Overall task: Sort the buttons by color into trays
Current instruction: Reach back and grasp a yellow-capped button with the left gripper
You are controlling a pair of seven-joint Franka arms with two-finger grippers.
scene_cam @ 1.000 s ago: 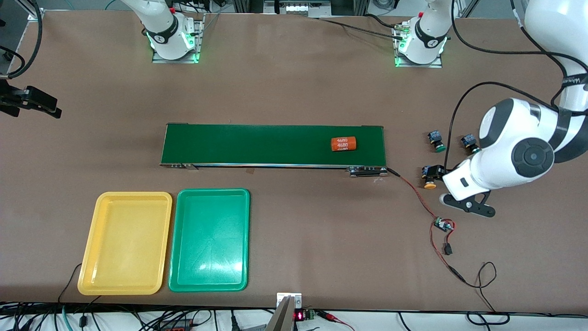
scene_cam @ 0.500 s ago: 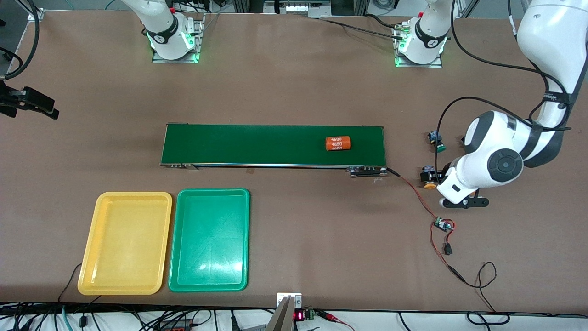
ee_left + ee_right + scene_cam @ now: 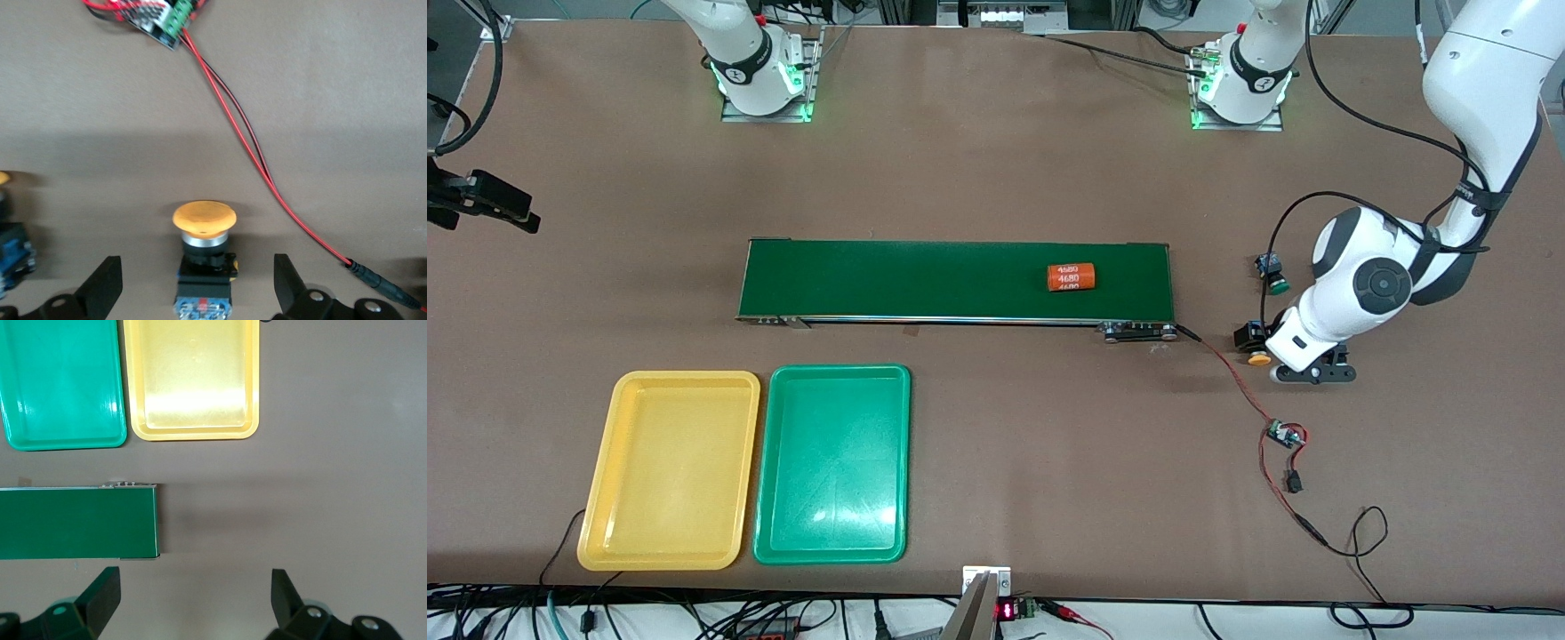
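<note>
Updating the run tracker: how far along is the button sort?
Nothing sorted: the yellow plastic tray and green plastic tray hold no buttons. In hand: open left gripper straddles a yellow-capped push-button, not yet gripped. Right gripper waits, open. A green-capped push-button lies nearby.

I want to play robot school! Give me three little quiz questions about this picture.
1. True or false: both trays hold nothing yet.
2. What colour cap sits between the left gripper's open jaws? A) green B) yellow-orange C) red
3. What lies on the dark-green belt?

Key: 1 true; the yellow tray and green tray are bare. 2 B, the yellow-orange button. 3 An orange cylinder with white numbers.
</note>
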